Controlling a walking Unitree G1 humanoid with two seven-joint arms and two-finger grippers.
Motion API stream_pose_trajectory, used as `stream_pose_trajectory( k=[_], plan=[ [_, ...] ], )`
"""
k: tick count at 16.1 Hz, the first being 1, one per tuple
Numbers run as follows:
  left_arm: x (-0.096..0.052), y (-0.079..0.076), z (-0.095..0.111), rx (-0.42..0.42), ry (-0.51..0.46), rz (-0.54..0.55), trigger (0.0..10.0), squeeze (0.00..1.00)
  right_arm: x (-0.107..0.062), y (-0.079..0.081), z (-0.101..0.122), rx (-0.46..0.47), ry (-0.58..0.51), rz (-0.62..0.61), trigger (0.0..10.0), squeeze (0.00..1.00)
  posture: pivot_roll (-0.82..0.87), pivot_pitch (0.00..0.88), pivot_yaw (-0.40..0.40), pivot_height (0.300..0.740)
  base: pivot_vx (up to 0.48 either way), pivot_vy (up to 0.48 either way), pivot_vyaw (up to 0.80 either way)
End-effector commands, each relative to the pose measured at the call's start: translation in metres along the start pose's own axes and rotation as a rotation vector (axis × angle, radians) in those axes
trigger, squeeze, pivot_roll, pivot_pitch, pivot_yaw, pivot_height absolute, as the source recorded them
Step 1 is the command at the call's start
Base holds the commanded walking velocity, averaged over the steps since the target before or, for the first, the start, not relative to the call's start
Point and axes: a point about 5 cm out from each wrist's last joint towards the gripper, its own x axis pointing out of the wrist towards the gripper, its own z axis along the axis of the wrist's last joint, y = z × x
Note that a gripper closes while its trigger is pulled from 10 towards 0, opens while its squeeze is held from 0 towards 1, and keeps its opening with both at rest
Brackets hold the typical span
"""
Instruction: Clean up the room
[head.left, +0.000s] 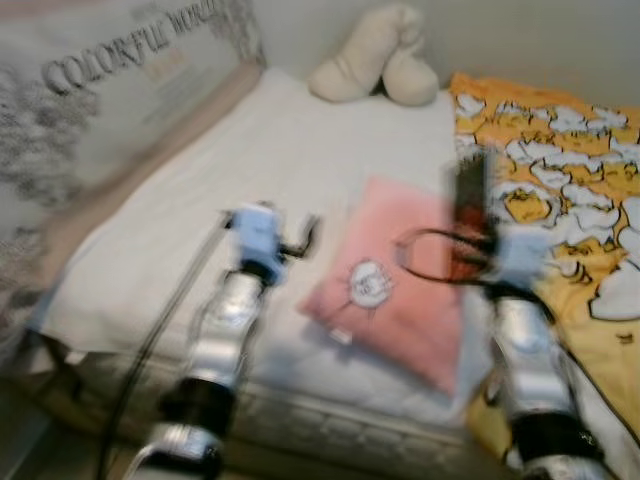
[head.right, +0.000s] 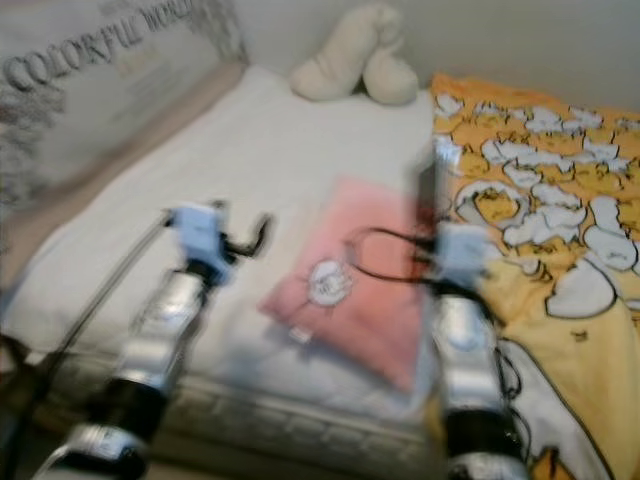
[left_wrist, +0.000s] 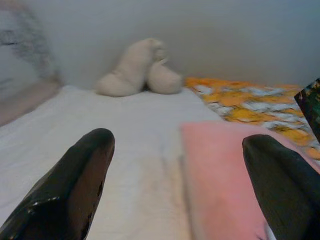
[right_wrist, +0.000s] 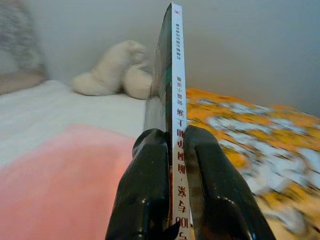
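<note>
Both silver arms extend forward over a bed with a white sheet (head.left: 300, 140); the head views are motion-blurred. The right gripper (right_wrist: 172, 150) is clamped on a thin book (right_wrist: 170, 75), held upright on edge, spine with printed characters facing the wrist camera, both black fingers (right_wrist: 145, 190) pressed against its covers; in the left eye view the book (head.left: 470, 195) stands at 12 o'clock from the right wrist, above the right edge of a pink pillow (head.left: 395, 285) bearing a small white cartoon figure. The left gripper (left_wrist: 177, 145) is released, fingers spread wide apart, hovering over the sheet at 9 o'clock from the pillow. A cream plush toy (head.left: 375, 60) lies against the wall at 12 o'clock; an orange-and-white cartoon-print blanket (head.left: 560, 170) covers the bed at 3 o'clock; a lettered headboard panel (head.left: 110, 70) stands at 10 o'clock.
</note>
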Motion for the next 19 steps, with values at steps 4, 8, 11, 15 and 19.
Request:
stream_pose_trajectory(
  k=[4, 8, 11, 15, 19],
  plan=[
    [0.003, 0.003, 0.001, 0.019, -0.005, 0.004, 10.0, 0.00, 0.005, 0.018, 0.013, 0.023, -0.050, 0.058, 0.0, 0.00, 0.13, 0.000, -0.040, 0.740, 0.000, 0.480, 0.00],
    [0.004, 0.007, 0.002, 0.026, -0.008, 0.014, 10.0, 0.00, 0.000, 0.026, 0.010, 0.028, -0.043, 0.086, 0.0, 0.00, 0.13, 0.000, -0.031, 0.740, 0.000, 0.480, 0.00],
    [0.003, 0.008, -0.005, 0.117, 0.036, 0.017, 10.0, 0.00, -0.009, 0.029, 0.002, 0.043, -0.014, 0.106, 0.0, 0.00, 0.13, 0.000, -0.032, 0.740, 0.000, 0.320, 0.00],
    [0.003, 0.011, -0.002, 0.081, 0.011, 0.046, 10.0, 0.00, -0.017, 0.041, -0.005, 0.078, 0.015, 0.142, 0.0, 0.00, 0.13, 0.000, -0.029, 0.740, 0.349, 0.000, 0.00],
    [0.001, 0.009, -0.003, 0.106, 0.011, 0.033, 10.0, 0.00, -0.019, 0.048, -0.006, 0.090, 0.024, 0.166, 0.0, 0.00, 0.14, 0.000, -0.022, 0.740, 0.465, 0.000, 0.00]
  ],
)
